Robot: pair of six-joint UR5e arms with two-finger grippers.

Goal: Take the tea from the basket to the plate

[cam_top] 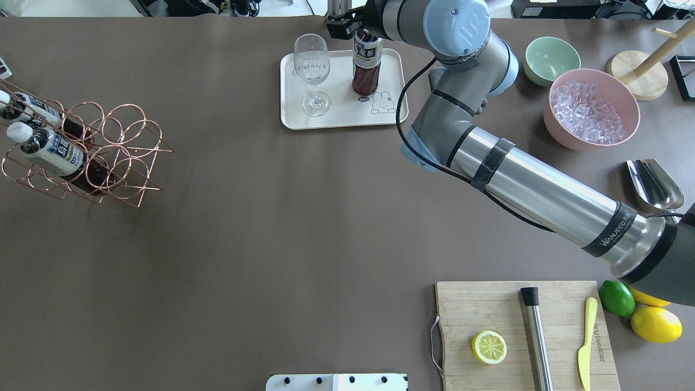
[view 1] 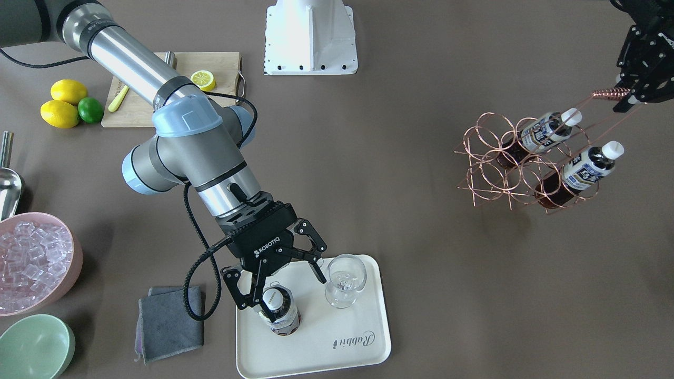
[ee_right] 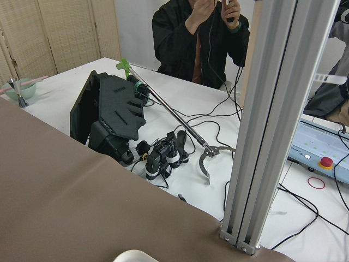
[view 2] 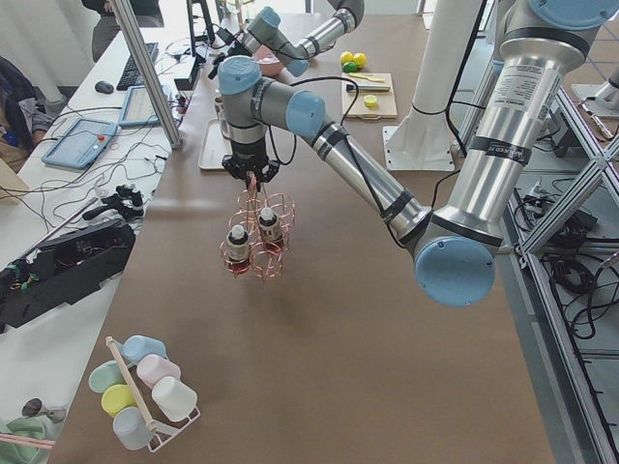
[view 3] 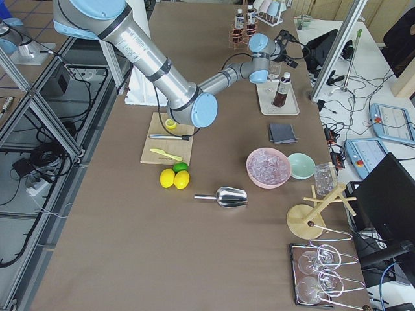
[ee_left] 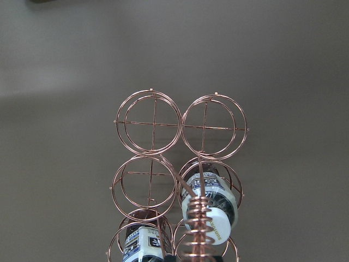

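**1. Right pincer.** We read the jaws of the right pincer [view 1: 281, 290] as apart. The tea [view 1: 283, 316] stands upright on the plate [view 1: 347, 342], between the two fingers and closer to the finger that is away from the clear glass [view 1: 345, 279]. We see no pad pressing on the bottle. The glass stands on the same plate, just beside the other finger.

**2. Left pincer.** The left pincer [view 1: 629, 97] appears clamped on the coil-wrapped handle of the basket [view 1: 489, 158], at the opposite end of the desk [view 1: 368, 184] from the plate. Two more tea bottles [view 1: 587, 168] sit in basket cells; the other cells show no bottle.

**3. Governing relation.** The tea's long axis is vertical, with the cap up. The right pincer reaches it at a slant, more from the side than from above, so the bottle lies between the fingers. We judge that this bottle is delivered and released. The clearing move should therefore run upward along that axis. A sideways sweep would put one finger against the tea or the other against the glass.

**4. Next bottle.** The basket lies well apart from the right pincer, across the desk. The left arm is nearer to it but is occupied with the handle.
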